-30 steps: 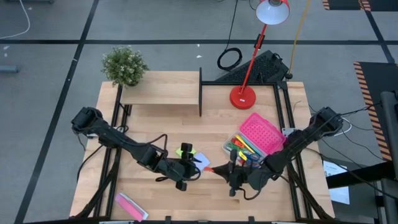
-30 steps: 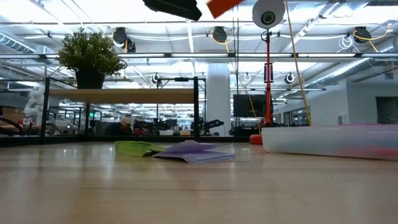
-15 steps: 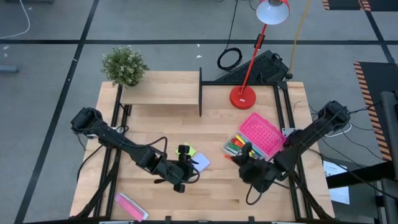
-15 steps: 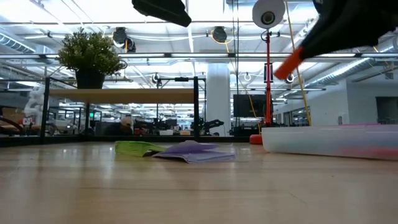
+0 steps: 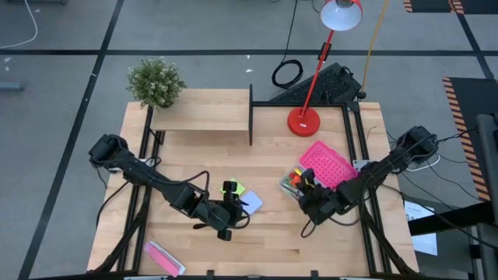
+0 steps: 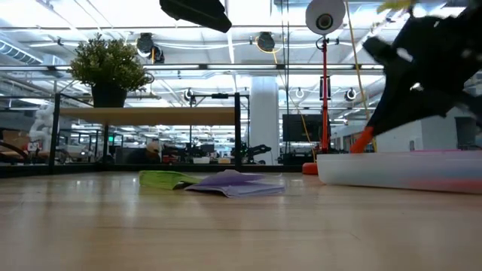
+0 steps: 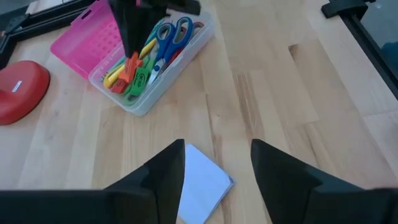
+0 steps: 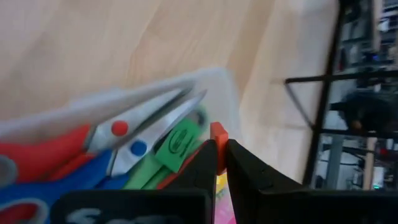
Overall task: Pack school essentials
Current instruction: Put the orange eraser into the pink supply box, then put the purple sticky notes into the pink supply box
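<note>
A clear box (image 5: 289, 185) at the table's right holds scissors (image 7: 169, 38), pens and markers; the pink perforated lid (image 5: 327, 166) leans at its far side. My right gripper (image 5: 308, 191) stands over the box, shut on an orange-red stick (image 7: 132, 66). My left gripper (image 5: 232, 210) hovers open near the table's middle. It is above a pale-blue sticky-note pad (image 7: 203, 185) that lies flat on the wood beside a green pad (image 5: 233, 189). My right gripper pinches the orange-red stick's upper end (image 8: 217, 138) between its two fingers (image 8: 203, 163). The fingers come from above, slanting down toward the box. The stick hangs below them, its lower end (image 6: 364, 141) about level with the box's rim, above the pens.
A flat pink-and-white packet (image 5: 163, 258) lies near the front left edge. A red desk lamp (image 5: 304, 120), a wooden shelf (image 5: 201, 111) and a potted plant (image 5: 156, 81) stand along the far side. Bare wood lies between the pads and the box.
My right gripper has carried the orange-red stick from the table's middle toward the right edge and down to the clear box, tipping so its fingers slant downward. The stick has dropped from high above the table to the box's rim level.
</note>
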`<state>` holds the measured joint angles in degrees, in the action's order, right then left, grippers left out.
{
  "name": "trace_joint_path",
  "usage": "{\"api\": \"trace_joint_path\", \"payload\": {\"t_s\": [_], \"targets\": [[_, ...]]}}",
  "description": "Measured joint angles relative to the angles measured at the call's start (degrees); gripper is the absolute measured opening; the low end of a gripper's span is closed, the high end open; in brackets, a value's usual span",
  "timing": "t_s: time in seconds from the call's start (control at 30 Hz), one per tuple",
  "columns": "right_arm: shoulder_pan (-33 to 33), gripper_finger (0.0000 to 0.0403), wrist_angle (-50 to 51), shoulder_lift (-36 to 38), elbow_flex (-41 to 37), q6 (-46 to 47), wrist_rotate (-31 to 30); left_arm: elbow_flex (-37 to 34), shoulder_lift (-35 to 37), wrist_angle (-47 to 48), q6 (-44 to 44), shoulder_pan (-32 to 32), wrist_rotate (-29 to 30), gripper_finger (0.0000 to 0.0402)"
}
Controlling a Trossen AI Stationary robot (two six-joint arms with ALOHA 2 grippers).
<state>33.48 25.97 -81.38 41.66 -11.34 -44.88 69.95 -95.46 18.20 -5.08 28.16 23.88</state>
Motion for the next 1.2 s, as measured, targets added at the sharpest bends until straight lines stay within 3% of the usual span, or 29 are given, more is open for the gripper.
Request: {"api": "trace_joint_path", "payload": {"t_s": [0.23,0.4,0.7,0.9,1.2], "targets": [[-6.2,0.0016,-8.5,0.0,-4.1,-6.9,6.8,0.0,0.0,0.0,0.0,0.0,0.0,0.0186],[-7.7,0.0023,-9.1,0.0,-4.2,-7.3,9.3,0.0,0.0,0.2,0.1,0.0,0.0,0.0186],[-7.6,0.0122,-9.0,1.2,-4.3,-5.5,10.8,0.0,0.0,2.1,-0.9,0.0,0.0,0.0186],[-6.9,0.0164,-7.2,6.5,-4.3,0.0,14.5,0.0,0.0,3.0,-1.3,0.0,0.0,0.0186],[-5.2,0.0152,-12.8,14.9,-4.3,15.3,15.2,-1.0,0.0,6.6,-4.6,0.0,0.0,0.0186]]}}
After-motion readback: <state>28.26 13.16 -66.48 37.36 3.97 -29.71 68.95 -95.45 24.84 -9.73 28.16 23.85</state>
